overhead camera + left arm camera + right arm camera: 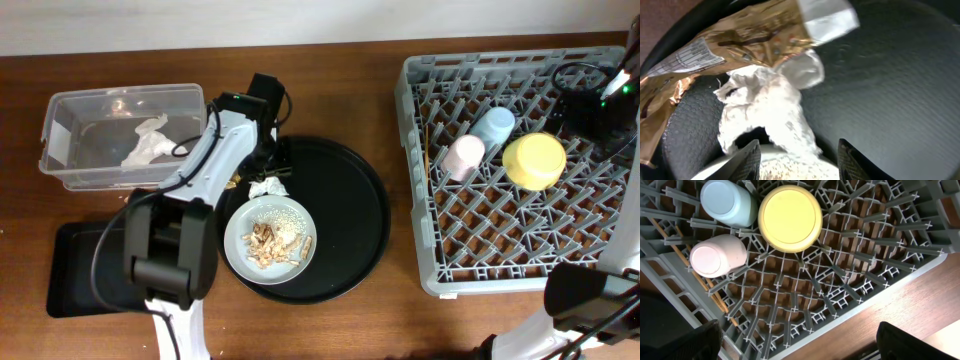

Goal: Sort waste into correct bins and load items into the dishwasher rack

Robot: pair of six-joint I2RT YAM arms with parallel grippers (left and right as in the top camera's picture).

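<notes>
White tissue (767, 107) just ahead of the part-open, empty left gripper (799, 145), low over the black tray (900, 75), bare room rightward.

Crumpled white tissue (772, 110) touches gold-brown wrapper (735, 40) on the black tray (890, 90).

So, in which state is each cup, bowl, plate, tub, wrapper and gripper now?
pink cup: inverted, in rack
light-blue cup: inverted, in rack
yellow bowl: inverted, in rack
grey plate: upright, holds food scraps
clear tub: open, tissue inside
wrapper: crumpled, on round tray
left gripper: part open, empty
right gripper: open, empty
</notes>
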